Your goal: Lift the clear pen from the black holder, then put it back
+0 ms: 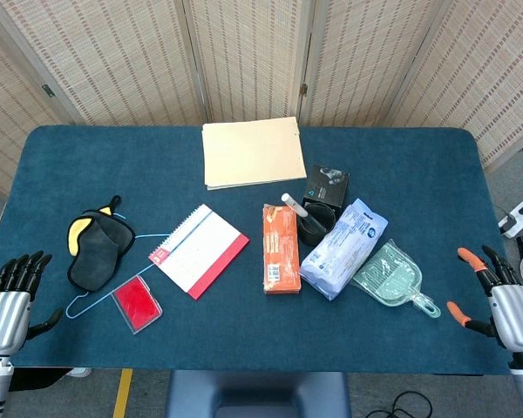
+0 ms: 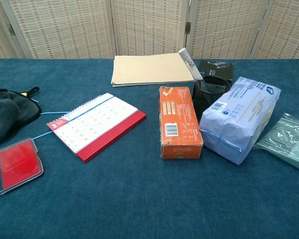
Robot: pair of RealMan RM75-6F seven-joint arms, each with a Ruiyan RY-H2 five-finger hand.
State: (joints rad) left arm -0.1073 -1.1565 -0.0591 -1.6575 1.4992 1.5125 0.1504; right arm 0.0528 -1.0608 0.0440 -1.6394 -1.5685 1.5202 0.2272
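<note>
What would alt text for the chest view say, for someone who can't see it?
A clear pen leans in a black holder on a blue table, between an orange box and a white packet. A desk calendar, red case and tan folder lie nearby; no hands show.

On the table lay a manila folder, desk calendar, orange box, blue-white packet, green dustpan

Silver-bodied left hand with black fingers; silver right hand, orange-tipped black fingers.
</note>
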